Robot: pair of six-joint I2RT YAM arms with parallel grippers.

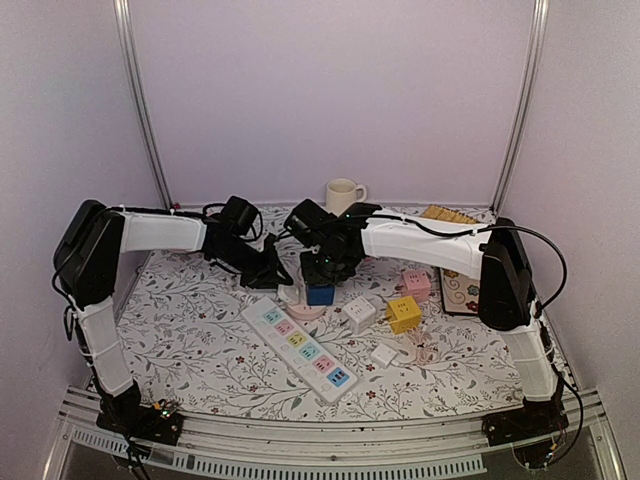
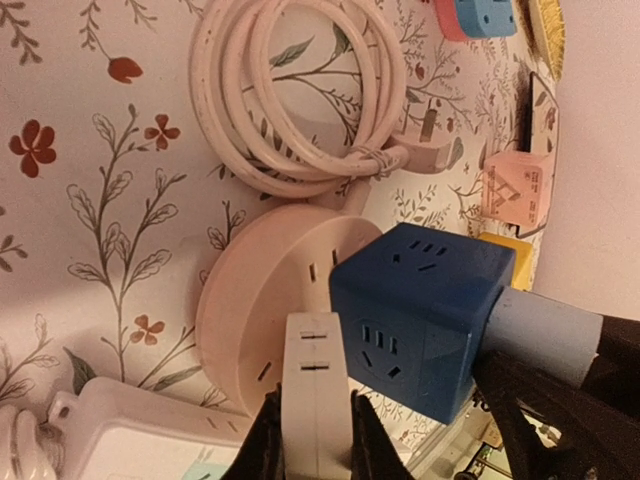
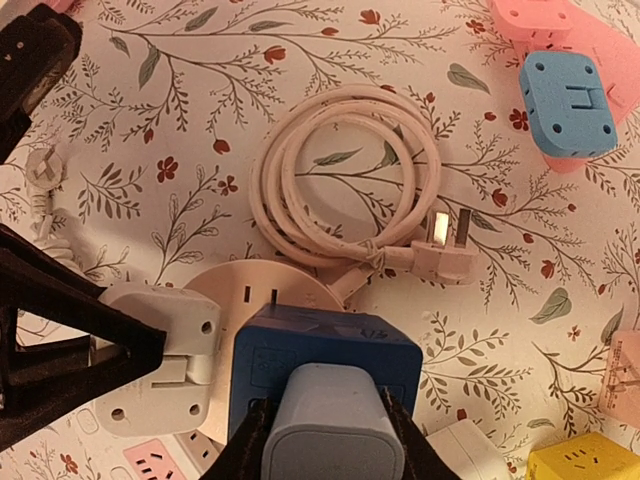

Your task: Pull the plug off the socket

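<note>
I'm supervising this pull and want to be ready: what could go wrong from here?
1. The right gripper pinches the plug; pulling may lift the blue cube off the round socket instead.
2. The left gripper holds only the white adapter, which might itself pull free.

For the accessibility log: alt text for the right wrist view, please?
The right fingers grip a grey plug seated in a blue cube socket, which sits on a round pink base. At left, the left fingers hold a white adapter on that base; a coiled cable lies beyond.
</note>
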